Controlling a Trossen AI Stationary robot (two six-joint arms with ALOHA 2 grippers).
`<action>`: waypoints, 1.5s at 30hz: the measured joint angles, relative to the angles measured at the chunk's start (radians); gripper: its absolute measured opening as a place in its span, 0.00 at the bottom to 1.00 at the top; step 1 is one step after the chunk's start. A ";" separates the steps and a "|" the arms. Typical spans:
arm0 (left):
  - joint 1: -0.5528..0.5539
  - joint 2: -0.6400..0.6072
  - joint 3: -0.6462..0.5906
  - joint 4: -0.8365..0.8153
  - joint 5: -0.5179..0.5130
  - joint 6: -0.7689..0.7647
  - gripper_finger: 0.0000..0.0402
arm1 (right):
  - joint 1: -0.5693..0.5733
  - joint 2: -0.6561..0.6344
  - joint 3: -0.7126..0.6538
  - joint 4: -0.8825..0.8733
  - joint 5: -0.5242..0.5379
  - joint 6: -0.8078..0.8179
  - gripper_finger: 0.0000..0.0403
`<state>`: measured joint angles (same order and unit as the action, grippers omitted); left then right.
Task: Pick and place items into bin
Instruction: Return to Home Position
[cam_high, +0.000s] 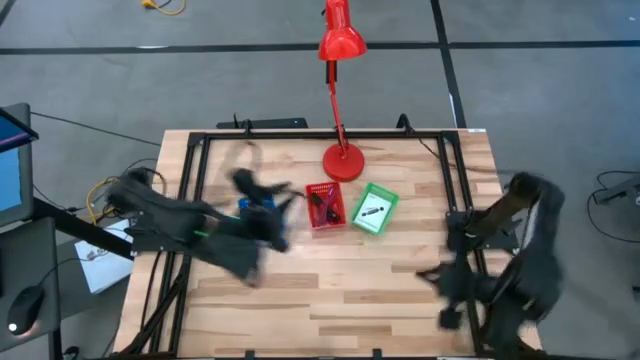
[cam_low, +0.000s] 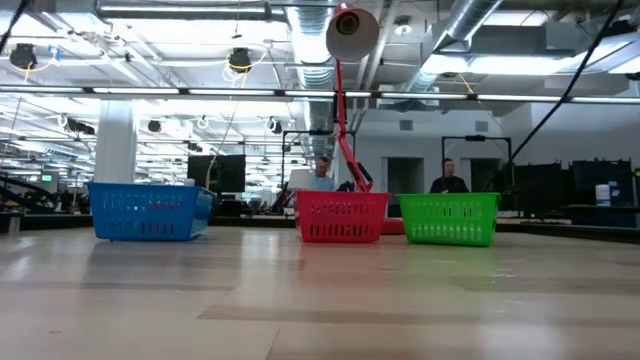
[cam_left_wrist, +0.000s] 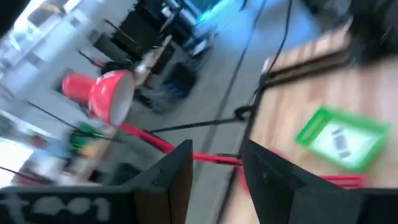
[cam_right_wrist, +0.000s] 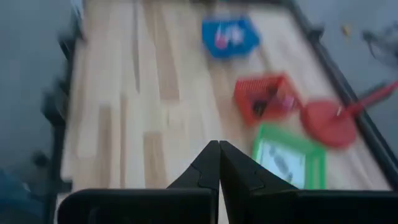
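Three small bins stand in a row mid-table: blue (cam_right_wrist: 230, 34), red (cam_high: 325, 205) and green (cam_high: 375, 210). A white card with a black mark (cam_left_wrist: 339, 140) lies in the green bin. Dark pieces (cam_right_wrist: 264, 102) lie in the red bin, and something pink (cam_right_wrist: 221, 37) lies in the blue one. My left gripper (cam_left_wrist: 214, 180) is open and holds nothing. It hovers, blurred, over the blue bin (cam_high: 270, 200). My right gripper (cam_right_wrist: 219, 165) is shut and holds nothing, and it sits near the table's right edge (cam_high: 432, 272).
A red desk lamp stands with its base (cam_high: 343, 162) just behind the red bin, and its head (cam_high: 340, 35) reaches past the far edge. A black frame (cam_high: 195, 160) runs along the table's edges. Bare wood (cam_high: 340, 290) lies in front of the bins. In the low view, people (cam_low: 447, 180) show in the room beyond.
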<state>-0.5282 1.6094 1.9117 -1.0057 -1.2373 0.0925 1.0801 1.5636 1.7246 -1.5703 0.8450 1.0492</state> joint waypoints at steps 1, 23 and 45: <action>-0.024 -0.048 0.000 -0.055 0.009 -0.080 0.32 | 0.008 -0.055 0.000 0.000 0.032 -0.017 0.00; -0.332 -0.843 -1.326 0.783 0.296 -0.535 0.32 | 0.008 -0.845 -1.363 1.543 0.366 -0.304 0.00; -0.335 -1.345 -1.681 1.280 0.596 -0.013 0.32 | -0.784 -1.252 -1.576 1.806 -0.767 -0.844 0.00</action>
<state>-0.8637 0.2648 0.2303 0.2744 -0.6414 0.0791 0.2959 0.3120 0.1487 0.2355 0.0783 0.2049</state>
